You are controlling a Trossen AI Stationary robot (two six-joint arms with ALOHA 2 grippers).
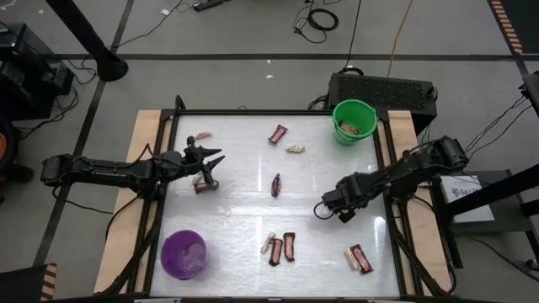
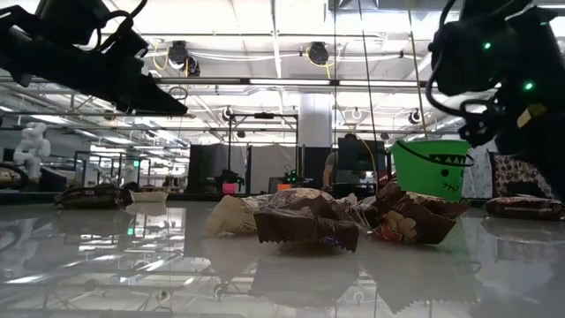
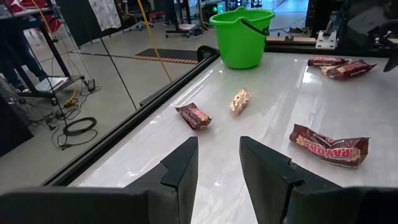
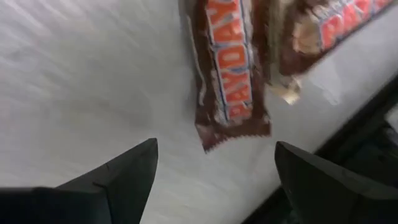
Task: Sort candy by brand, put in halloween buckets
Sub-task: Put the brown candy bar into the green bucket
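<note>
Your green bucket [image 1: 354, 121] at the far right already holds candy and the purple bucket [image 1: 184, 254] sits near left, most bars [image 1: 289, 246] loose on the tabletop [image 1: 244, 202], right tool [image 4: 214, 163] released wide over one, left tool [image 3: 219, 163] part-open, empty.

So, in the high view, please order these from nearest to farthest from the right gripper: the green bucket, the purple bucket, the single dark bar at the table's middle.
From the right gripper, open:
1. Dark bar, table's middle.
2. Green bucket, far right corner.
3. Purple bucket, near left corner.
</note>
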